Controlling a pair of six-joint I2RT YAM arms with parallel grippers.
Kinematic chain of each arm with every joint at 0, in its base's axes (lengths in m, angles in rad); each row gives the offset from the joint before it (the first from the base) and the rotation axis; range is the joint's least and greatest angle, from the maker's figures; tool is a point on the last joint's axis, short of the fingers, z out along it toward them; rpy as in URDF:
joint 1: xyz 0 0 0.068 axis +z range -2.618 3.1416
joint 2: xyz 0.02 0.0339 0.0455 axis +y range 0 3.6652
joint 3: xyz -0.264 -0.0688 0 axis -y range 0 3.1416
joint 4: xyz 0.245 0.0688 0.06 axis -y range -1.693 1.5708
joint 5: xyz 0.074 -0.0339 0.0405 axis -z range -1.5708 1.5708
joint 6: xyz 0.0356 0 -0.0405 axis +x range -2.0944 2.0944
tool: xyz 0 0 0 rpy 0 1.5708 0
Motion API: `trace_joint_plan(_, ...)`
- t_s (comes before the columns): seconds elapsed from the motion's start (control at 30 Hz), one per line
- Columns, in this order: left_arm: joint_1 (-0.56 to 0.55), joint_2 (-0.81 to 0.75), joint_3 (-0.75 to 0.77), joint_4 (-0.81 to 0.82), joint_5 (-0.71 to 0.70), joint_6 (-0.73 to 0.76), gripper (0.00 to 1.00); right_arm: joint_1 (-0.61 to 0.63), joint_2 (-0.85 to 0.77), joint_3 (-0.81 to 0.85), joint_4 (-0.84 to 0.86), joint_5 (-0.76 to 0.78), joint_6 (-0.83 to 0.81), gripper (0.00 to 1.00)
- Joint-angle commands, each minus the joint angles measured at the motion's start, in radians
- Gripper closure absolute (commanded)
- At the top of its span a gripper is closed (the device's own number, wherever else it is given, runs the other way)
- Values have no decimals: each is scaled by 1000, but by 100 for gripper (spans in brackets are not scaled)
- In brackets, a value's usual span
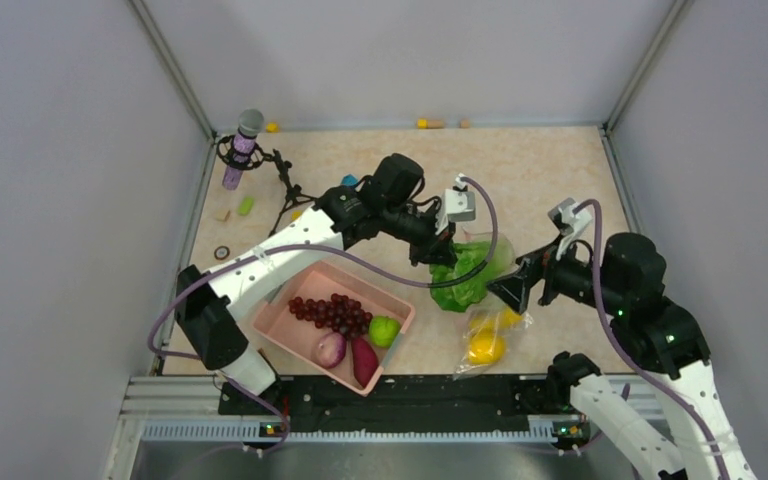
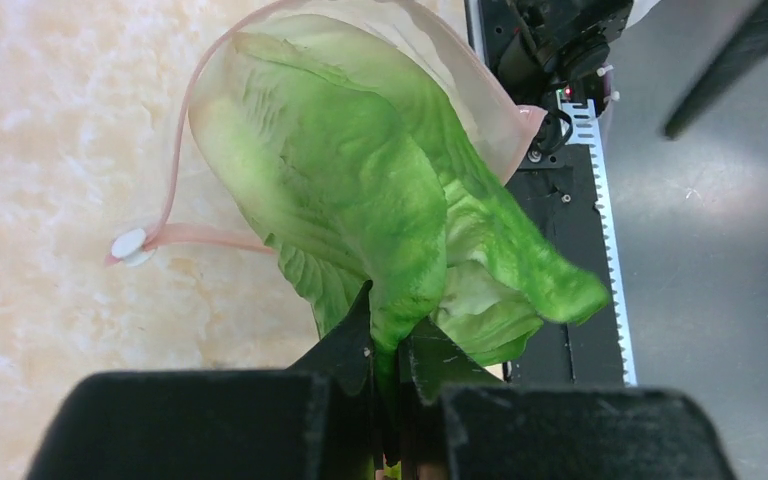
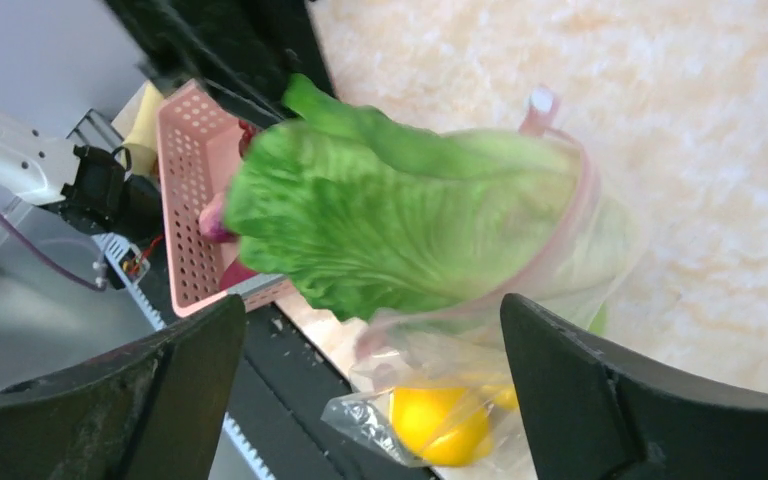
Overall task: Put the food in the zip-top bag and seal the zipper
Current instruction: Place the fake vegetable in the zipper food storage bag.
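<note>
1. On the left of the counter (image 1: 520, 180), the pink basket (image 1: 278, 322) holds the grapes (image 1: 332, 311), purple onion (image 1: 329, 348), sweet potato (image 1: 364, 360) and a green fruit (image 1: 384, 330), none of them bagged yet.
2. The left pincer (image 2: 390, 345) is clenched on the leafy end of the lettuce (image 2: 360, 190). The leaf's far end sits inside the bag's mouth.
3. The zip-top bag (image 3: 430, 350) lies just right of the basket with a lemon (image 3: 440, 425) inside. Its zipper (image 2: 200, 237) gapes open.
4. The right pincer (image 3: 372, 315) is released, spread wide at the mouth.
5. I judge it under halfway: four pieces and the sealing remain.
</note>
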Motion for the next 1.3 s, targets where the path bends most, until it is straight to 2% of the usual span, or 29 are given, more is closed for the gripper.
trace_joint_plan(0.0,-4,30,44,19,10,-82,100,7,-37,7,124,39,-61,1)
trace_joint_plan(0.13,-5,27,36,24,39,-119,100,6,-16,43,84,273,28,1)
trace_joint_plan(0.33,-10,25,45,8,1,-175,100,6,78,95,-53,483,183,15)
trace_joint_plan(0.53,-17,32,65,-9,-10,-208,100,7,153,78,-33,466,171,32)
trace_joint_plan(0.7,-19,47,99,-35,-28,-244,100,7,203,47,-28,384,156,48)
trace_joint_plan(1.1,-20,65,130,-57,-33,-330,100,6,230,31,-19,284,88,51)
trace_joint_plan(1.27,-20,66,149,-62,-42,-434,100,6,238,26,-65,249,49,54)
